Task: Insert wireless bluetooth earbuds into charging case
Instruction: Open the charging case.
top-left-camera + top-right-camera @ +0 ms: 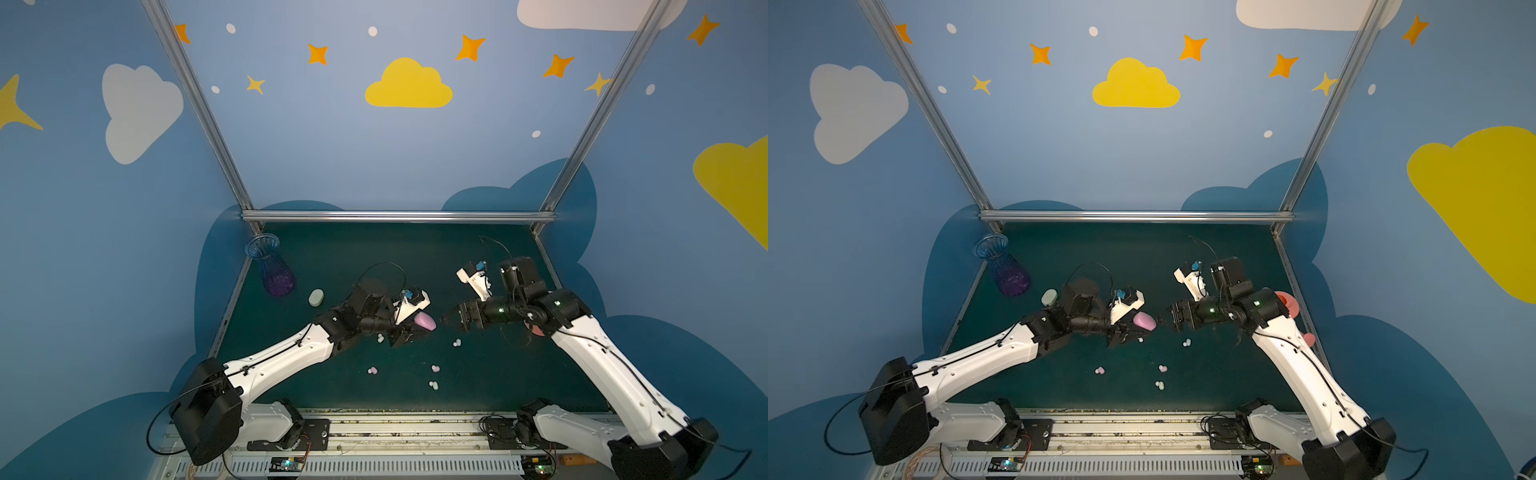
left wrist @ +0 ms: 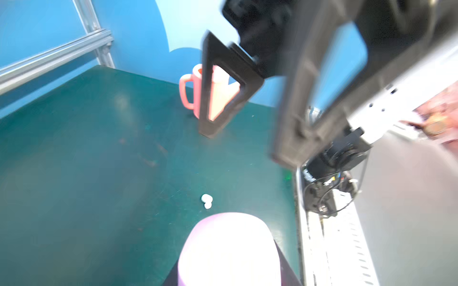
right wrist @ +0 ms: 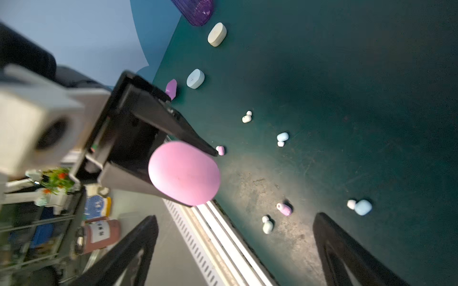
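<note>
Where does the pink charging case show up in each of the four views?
Both top views: the pink charging case is over the middle of the green tabletop.
Left wrist: large, washed-out shape closest to the camera.
Right wrist: big pink oval near mid-picture.
Shared landmark: the green tabletop, also in both wrist views.

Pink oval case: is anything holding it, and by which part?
The left gripper pinches the pink case by one end; the right gripper is open, empty.
</note>
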